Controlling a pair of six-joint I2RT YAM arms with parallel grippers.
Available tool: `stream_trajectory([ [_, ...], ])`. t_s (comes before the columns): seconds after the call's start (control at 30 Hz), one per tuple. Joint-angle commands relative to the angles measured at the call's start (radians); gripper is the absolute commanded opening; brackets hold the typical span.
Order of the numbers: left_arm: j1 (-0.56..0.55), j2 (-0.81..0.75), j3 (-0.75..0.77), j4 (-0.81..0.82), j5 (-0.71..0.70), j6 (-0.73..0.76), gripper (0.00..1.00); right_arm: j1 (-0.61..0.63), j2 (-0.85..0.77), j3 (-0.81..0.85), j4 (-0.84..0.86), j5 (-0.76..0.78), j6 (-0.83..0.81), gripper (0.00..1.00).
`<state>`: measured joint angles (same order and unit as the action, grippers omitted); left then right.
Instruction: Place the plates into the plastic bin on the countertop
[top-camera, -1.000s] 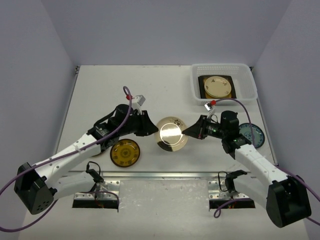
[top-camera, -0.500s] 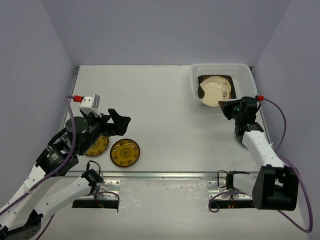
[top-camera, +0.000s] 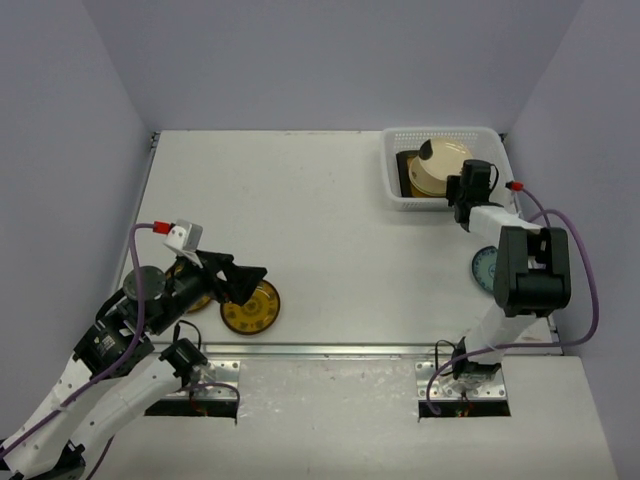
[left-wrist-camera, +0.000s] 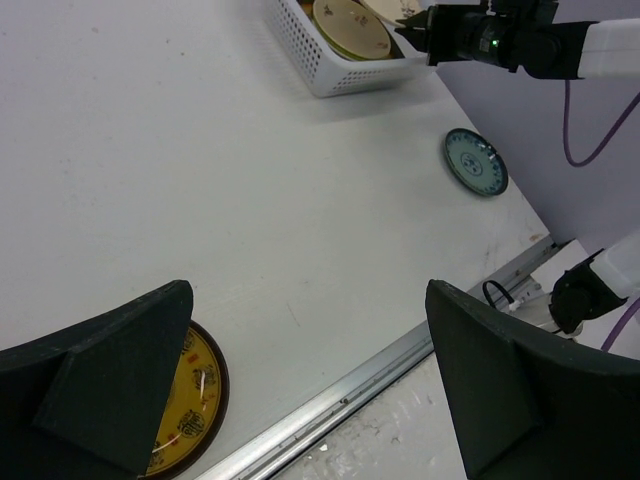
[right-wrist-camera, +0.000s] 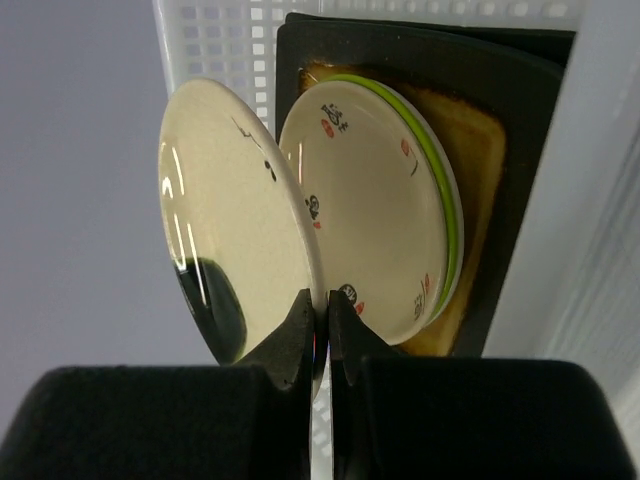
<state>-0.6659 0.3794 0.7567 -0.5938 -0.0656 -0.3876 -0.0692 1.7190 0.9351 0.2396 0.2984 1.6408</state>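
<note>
In the top view the right arm reaches to the plastic bin (top-camera: 392, 175) in the upper right of the frame. The right gripper (right-wrist-camera: 318, 318) is pinching the rim of a cream plate (right-wrist-camera: 235, 250), with its fingers pressed onto the edge from both sides. The plate stands tilted over the bin.

Behind it in the right wrist view, a lime-rimmed plate (right-wrist-camera: 380, 210) with small red and dark marks lies on a square dark-rimmed plate (right-wrist-camera: 480, 150) with an amber centre. Both are inside the bin. Whether the held plate touches the lime-rimmed one cannot be told.

The left gripper (top-camera: 250, 282) hangs at the lower left of the top view with its fingers spread wide. Just below it in the frame, a round brown-gold plate (top-camera: 250, 310) lies on the table (top-camera: 320, 200). A second amber-toned plate (top-camera: 195, 293) shows partly under the arm beside it.

A blue-white plate (left-wrist-camera: 476, 162) lies on the table toward the right edge, apart from the bin. In the top view the right arm partly hides it.
</note>
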Motion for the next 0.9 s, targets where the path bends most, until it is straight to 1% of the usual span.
stream_trajectory([
  [0.0, 0.005, 0.004, -0.001, 0.071, 0.017, -0.014, 1.0, 0.006, 0.047, 0.161, 0.052, 0.071, -0.082, 0.0],
  [0.03, 0.005, 0.006, -0.002, 0.071, 0.019, -0.014, 1.0, 0.006, 0.059, 0.177, 0.045, 0.064, -0.096, 0.01],
  [0.07, 0.005, 0.009, -0.002, 0.074, 0.024, -0.013, 1.0, 0.006, 0.071, 0.188, 0.046, 0.054, -0.104, 0.06],
  [0.1, 0.005, 0.01, -0.002, 0.074, 0.026, -0.011, 1.0, 0.005, 0.09, 0.192, 0.048, 0.043, -0.106, 0.15],
  [0.13, 0.005, 0.01, -0.002, 0.074, 0.032, -0.01, 1.0, 0.006, 0.094, 0.192, 0.033, 0.033, -0.095, 0.27],
  [0.2, 0.005, 0.008, -0.003, 0.075, 0.033, -0.01, 1.0, 0.006, 0.101, 0.192, 0.008, 0.033, -0.092, 0.34],
  [0.23, 0.005, 0.006, -0.004, 0.075, 0.033, -0.01, 1.0, 0.006, 0.101, 0.192, -0.003, 0.028, -0.092, 0.44],
  [0.27, 0.005, 0.005, -0.005, 0.075, 0.032, -0.01, 1.0, 0.006, 0.101, 0.191, -0.013, 0.021, -0.093, 0.57],
  [0.3, 0.005, 0.001, -0.005, 0.075, 0.031, -0.01, 1.0, 0.006, 0.095, 0.19, -0.025, 0.012, -0.097, 0.67],
  [0.4, 0.005, -0.01, -0.007, 0.076, 0.029, -0.011, 1.0, 0.006, 0.054, 0.176, -0.041, -0.023, -0.137, 0.92],
  [0.43, 0.005, -0.011, -0.007, 0.077, 0.029, -0.011, 1.0, 0.006, 0.034, 0.171, -0.044, -0.037, -0.162, 0.97],
  [0.5, 0.005, -0.01, -0.007, 0.076, 0.026, -0.011, 1.0, 0.008, -0.016, 0.162, -0.047, -0.064, -0.228, 0.99],
  [0.57, 0.005, -0.011, -0.007, 0.077, 0.024, -0.013, 1.0, 0.01, -0.081, 0.151, -0.056, -0.09, -0.337, 0.99],
  [0.63, 0.005, -0.012, -0.007, 0.077, 0.024, -0.013, 1.0, 0.015, -0.135, 0.147, -0.101, -0.106, -0.446, 0.99],
  [0.67, 0.005, -0.013, -0.007, 0.077, 0.024, -0.013, 1.0, 0.019, -0.159, 0.148, -0.137, -0.115, -0.514, 0.99],
  [0.73, 0.005, -0.011, -0.007, 0.077, 0.023, -0.013, 1.0, 0.036, -0.234, 0.165, -0.285, -0.122, -0.718, 0.99],
  [0.87, 0.005, -0.005, -0.007, 0.075, 0.021, -0.014, 1.0, 0.066, -0.329, 0.118, -0.447, -0.088, -0.966, 0.99],
])
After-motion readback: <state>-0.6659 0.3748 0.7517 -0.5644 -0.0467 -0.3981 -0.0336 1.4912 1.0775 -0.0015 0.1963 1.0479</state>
